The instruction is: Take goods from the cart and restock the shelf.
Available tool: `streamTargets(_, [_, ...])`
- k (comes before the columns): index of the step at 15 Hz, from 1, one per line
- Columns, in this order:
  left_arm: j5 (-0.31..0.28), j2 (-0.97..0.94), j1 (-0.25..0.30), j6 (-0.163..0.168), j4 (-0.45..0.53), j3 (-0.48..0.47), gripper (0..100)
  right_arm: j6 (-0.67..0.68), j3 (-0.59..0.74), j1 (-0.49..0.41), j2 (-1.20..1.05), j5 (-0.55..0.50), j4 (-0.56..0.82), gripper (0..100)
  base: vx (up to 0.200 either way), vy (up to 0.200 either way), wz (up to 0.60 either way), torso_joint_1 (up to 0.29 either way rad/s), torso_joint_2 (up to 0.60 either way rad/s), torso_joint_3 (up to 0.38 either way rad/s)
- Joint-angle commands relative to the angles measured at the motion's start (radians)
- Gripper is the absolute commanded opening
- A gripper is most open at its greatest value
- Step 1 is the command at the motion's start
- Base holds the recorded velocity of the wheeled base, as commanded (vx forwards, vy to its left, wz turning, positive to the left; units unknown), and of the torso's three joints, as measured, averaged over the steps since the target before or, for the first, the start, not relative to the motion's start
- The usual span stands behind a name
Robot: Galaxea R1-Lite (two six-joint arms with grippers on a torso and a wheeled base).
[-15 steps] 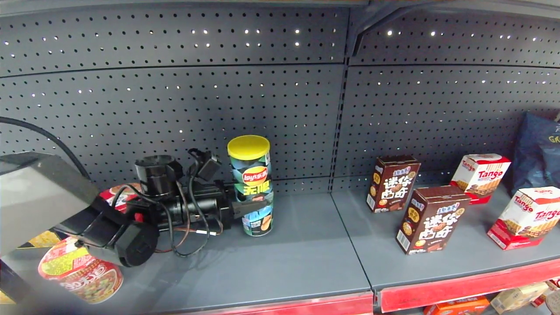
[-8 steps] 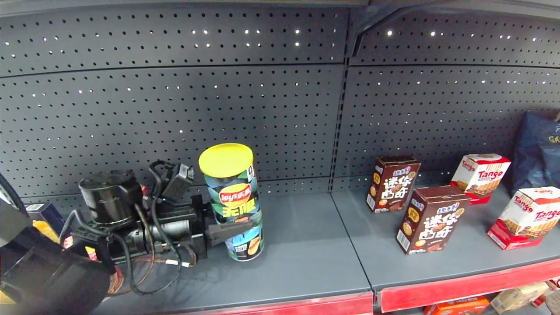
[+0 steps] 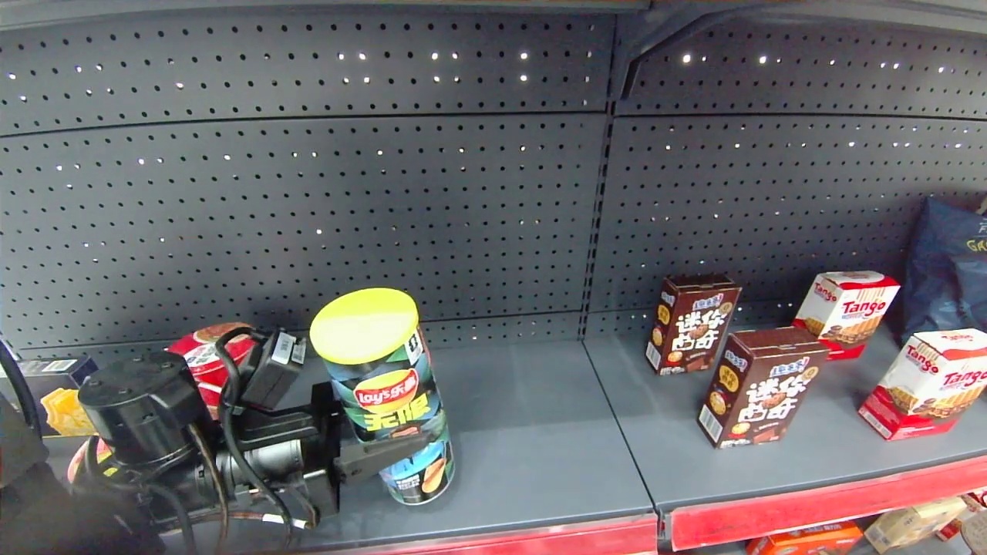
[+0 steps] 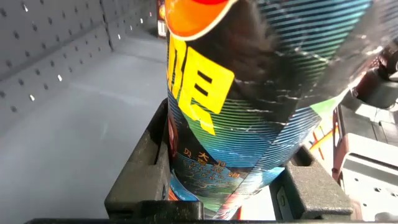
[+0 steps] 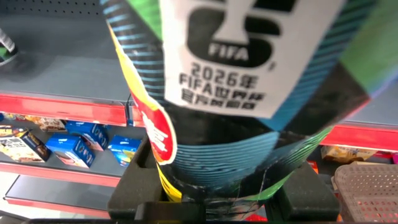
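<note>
The left hand (image 3: 392, 453) pinches the tilted, yellow-lidded chip can (image 3: 382, 385) near the shelf's (image 3: 532, 432) front edge; its far finger is hidden behind it. The right hand (image 5: 217, 194) clamps a second can (image 5: 236, 93), its top cut off.

- Bare grey metal shelf board (image 3: 540, 432) lies open between the yellow-lidded cylindrical chip can (image 3: 383, 393) and the brown cardboard boxes (image 3: 759, 385).
- Red paper noodle cups (image 3: 202, 347) crowd the left end.
</note>
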Motion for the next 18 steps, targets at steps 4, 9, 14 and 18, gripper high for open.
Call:
streamTargets(4, [0.0, 0.039, -0.006, 0.0, 0.0, 0.008, 0, 0.0, 0.0, 0.0, 0.001, 0.001, 0.0, 0, 0.0, 0.0, 0.0, 0.0, 0.0, 0.0])
streamTargets(9, [0.003, 0.109, -0.006, 0.018, -0.006, 0.008, 0, 0.0, 0.0, 0.0, 0.001, 0.001, -0.001, 0, 0.0, 0.0, 0.0, 0.0, 0.0, 0.0])
streamTargets(14, [0.006, 0.117, -0.003, 0.012, -0.024, 0.003, 0, 0.0, -0.003, 0.0, -0.005, 0.001, -0.004, 0, 0.0, 0.0, 0.0, 0.0, 0.0, 0.0])
streamTargets(18, [0.008, 0.134, -0.003, 0.018, -0.024, 0.008, 0, 0.0, -0.005, 0.0, -0.004, 0.001, -0.004, 0, 0.0, 0.0, 0.0, 0.0, 0.0, 0.0])
